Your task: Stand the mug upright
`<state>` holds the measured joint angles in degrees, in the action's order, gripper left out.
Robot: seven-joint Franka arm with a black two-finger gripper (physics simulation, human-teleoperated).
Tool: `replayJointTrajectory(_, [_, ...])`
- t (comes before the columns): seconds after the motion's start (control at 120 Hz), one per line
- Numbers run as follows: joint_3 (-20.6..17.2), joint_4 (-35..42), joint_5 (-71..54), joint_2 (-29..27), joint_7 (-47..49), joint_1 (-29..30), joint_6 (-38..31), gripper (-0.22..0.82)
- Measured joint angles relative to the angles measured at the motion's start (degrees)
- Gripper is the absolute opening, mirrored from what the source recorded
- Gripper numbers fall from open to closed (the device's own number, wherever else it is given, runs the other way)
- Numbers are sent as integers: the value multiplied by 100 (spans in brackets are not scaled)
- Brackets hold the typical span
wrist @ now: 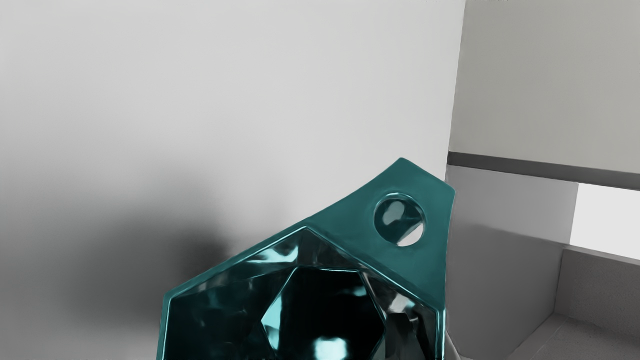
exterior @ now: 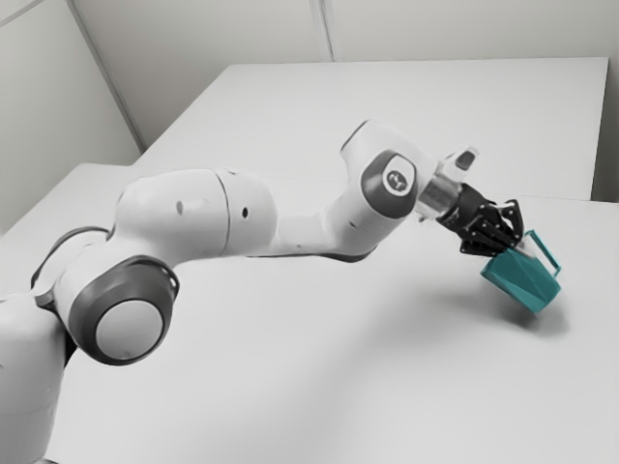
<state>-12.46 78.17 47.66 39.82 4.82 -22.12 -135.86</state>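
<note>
Black jaws (exterior: 501, 244) angle down toward five o'clock in the exterior view, right at the mouth of the teal mug (exterior: 522, 280); whether they are spread or pinching its wall, I can't tell. The mug is just past them, tilted, its open end facing back at my wrist camera, and I can't make out whether its lowest corner touches the bench (exterior: 290, 387). Its handle (exterior: 550, 253) is between one and two o'clock. Through the wrist view I look into a glossy, faceted interior with a thin rim (wrist: 162, 330), and a round hole (wrist: 399, 220) in the piece jutting beside it. A soft shadow (exterior: 551, 327) lies at five o'clock from the mug. My white arm (exterior: 184, 217) comes in from nine o'clock; toward twelve is a second pale surface (exterior: 406, 106).
</note>
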Motion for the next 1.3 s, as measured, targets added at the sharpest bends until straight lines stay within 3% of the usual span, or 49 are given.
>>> replayJointTrajectory(0.267, [290,820,-2197,-1153,298,-4,83,-18])
replayJointTrajectory(0.517, [744,1644,-3843,-2156,661,263,713,-18])
replayJointTrajectory(0.883, [746,3113,-4781,-3384,962,1007,1254,-18])
replayJointTrajectory(1.3, [749,4248,-4919,-3910,993,1660,1251,-18])
